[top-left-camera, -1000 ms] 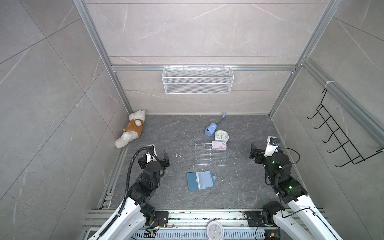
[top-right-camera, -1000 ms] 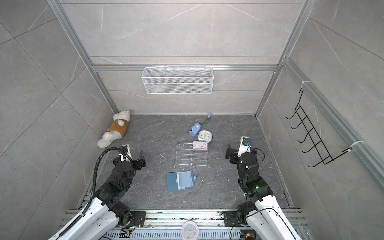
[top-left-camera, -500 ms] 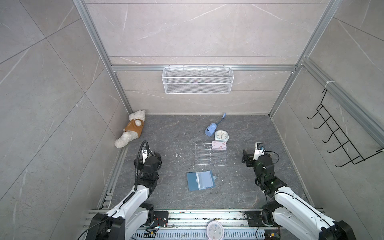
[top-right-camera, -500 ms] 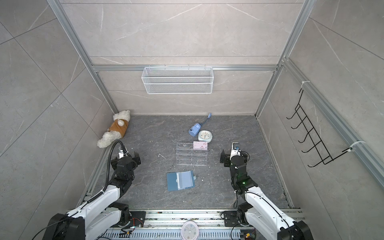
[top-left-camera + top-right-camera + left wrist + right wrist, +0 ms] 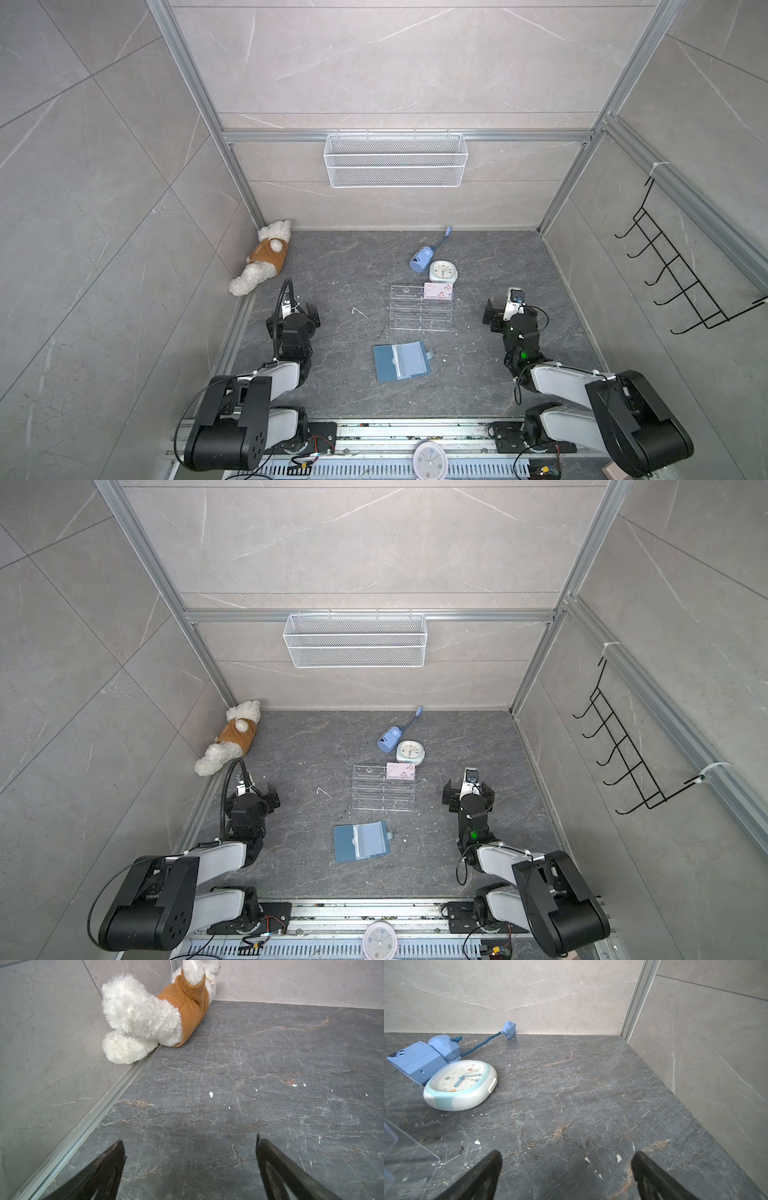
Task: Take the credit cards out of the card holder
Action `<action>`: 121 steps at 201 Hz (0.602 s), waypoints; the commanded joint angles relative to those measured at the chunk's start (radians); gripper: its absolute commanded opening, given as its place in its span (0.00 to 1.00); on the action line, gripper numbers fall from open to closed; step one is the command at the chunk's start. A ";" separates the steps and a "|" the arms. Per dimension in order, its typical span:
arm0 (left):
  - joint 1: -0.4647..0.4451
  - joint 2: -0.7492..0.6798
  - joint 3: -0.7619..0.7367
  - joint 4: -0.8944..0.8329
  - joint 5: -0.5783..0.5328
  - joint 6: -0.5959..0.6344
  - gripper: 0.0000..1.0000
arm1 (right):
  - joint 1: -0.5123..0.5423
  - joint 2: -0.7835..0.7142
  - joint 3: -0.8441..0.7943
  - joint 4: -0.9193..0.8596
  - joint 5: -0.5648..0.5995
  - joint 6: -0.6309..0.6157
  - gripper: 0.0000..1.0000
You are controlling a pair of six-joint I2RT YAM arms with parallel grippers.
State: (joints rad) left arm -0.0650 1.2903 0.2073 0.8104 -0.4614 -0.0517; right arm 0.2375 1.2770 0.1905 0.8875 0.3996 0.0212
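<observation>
Your left end effector [image 5: 189, 1143] and right end effector [image 5: 566, 1155] both stand wide and empty; the card holder [image 5: 401, 360] lies open between them.

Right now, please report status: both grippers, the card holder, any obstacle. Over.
Left gripper open, empty; right gripper open, empty. Card holder lies open and flat, neither gripper touching it. One pink card sits on clear rack. Nothing blocks the holder.

On beige tiled wall [image 5: 395, 62], wire basket [image 5: 395, 160] is hung; dark veined floor [image 5: 353, 266] is laid below it, blk hook rack [image 5: 681, 266] rt of it.
</observation>
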 commanded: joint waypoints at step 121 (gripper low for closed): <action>0.025 0.210 0.103 0.135 0.209 0.070 1.00 | -0.222 0.257 -0.028 0.399 -0.238 0.101 1.00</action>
State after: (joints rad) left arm -0.0509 1.4986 0.2665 0.9367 -0.2813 -0.0105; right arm 0.0299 1.5551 0.1333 1.3170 0.2096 0.0875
